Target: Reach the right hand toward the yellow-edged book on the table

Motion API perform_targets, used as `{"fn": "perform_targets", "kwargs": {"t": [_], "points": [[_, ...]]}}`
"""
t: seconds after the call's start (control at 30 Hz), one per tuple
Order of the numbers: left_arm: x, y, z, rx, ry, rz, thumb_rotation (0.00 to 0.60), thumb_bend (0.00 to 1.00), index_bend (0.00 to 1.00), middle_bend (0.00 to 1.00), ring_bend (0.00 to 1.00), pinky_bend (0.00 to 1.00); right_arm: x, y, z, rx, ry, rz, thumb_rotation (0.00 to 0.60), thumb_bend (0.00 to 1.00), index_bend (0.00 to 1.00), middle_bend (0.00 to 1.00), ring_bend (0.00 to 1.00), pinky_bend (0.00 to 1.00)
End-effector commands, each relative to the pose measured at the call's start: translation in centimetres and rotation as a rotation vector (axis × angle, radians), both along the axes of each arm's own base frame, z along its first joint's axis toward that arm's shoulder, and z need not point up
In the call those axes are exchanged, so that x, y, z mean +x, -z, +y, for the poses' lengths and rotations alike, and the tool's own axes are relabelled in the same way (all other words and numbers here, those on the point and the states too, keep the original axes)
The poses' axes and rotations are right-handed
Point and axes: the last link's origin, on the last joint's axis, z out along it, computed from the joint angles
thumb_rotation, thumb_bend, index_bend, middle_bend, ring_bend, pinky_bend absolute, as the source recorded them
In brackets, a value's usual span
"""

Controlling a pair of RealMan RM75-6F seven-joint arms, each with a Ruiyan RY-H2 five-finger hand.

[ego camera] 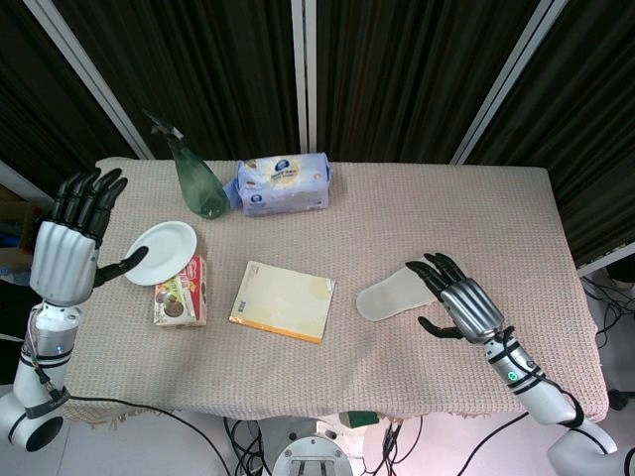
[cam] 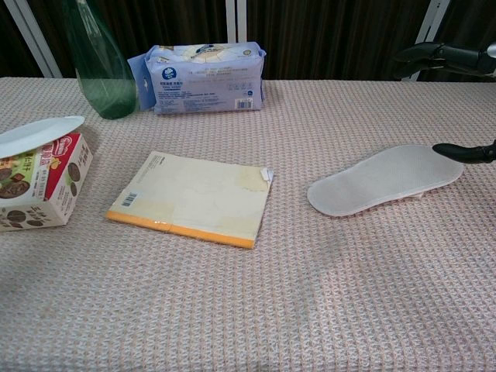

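Observation:
The yellow-edged book (ego camera: pixel 283 300) (cam: pixel 195 198) lies flat and closed near the middle of the table, its orange-yellow spine toward the front. My right hand (ego camera: pixel 459 298) hovers at the right side of the table with its fingers spread, holding nothing, well to the right of the book. Only its dark fingertips (cam: pixel 442 56) show at the right edge of the chest view. My left hand (ego camera: pixel 74 238) is raised at the table's left edge, fingers spread and empty, thumb next to the white plate (ego camera: pixel 163 252).
A white insole (ego camera: pixel 394 297) (cam: pixel 387 180) lies between the book and my right hand. A snack box (ego camera: pixel 182 292) (cam: pixel 39 182) sits left of the book, under the plate (cam: pixel 39 135). A green bottle (ego camera: pixel 198 182) (cam: pixel 99 66) and tissue pack (ego camera: pixel 283 183) (cam: pixel 205 76) stand at the back.

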Motion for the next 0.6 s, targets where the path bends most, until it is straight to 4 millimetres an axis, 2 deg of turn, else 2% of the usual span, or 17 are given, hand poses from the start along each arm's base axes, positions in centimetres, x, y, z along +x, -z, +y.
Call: {"fn": "perform_targets", "kwargs": {"t": [0.03,0.3,0.4,0.47,0.5,0.57,0.6], "points": [[-0.4,0.2,-0.1,-0.008,-0.016,0.004,0.6,0.0,0.08,0.09,0.07,0.09,-0.2,0.0,-0.1,-0.001,0.012,-0.003,0.6,0.31,0.0,0.09,0.0,0.0],[-1.8,0.6,-0.6,-0.058,-0.103,0.017,0.6,0.0,0.08,0.09,0.07,0.09,-0.6,0.0,0.2,0.007,0.023,-0.001,0.6,0.31,0.0,0.09,0.0,0.0],[-2.6,1.2,-1.1,-0.128,-0.197,0.045,0.6,0.0,0.08,0.09,0.07,0.09,0.5,0.4,-0.1,0.033,-0.016,0.004,0.6,0.31,0.0,0.07,0.0,0.0],[-3.0,1.5,-1.4,-0.161,-0.243,0.059,0.6,0.0,0.08,0.09,0.07,0.09,1.8,0.8,-0.4,0.053,-0.066,0.02,0.6,0.31,0.0,0.05,0.04,0.04],[-3.3,1.7,-1.6,-0.175,-0.267,0.06,0.6,0.0,0.08,0.09,0.07,0.09,2.9,1.1,-0.6,0.065,-0.107,0.03,0.6,0.31,0.0,0.04,0.09,0.11],[-3.7,2.0,-2.0,-0.186,-0.296,0.05,0.6,0.0,0.08,0.09,0.07,0.09,4.7,1.7,-1.0,0.083,-0.172,0.042,0.6,0.31,0.0,0.01,0.24,0.33],[-4.0,2.1,-2.2,-0.19,-0.312,0.041,0.6,0.0,0.08,0.09,0.07,0.09,6.0,2.2,-1.1,0.096,-0.216,0.054,0.6,0.31,0.0,0.0,0.32,0.5]]}}
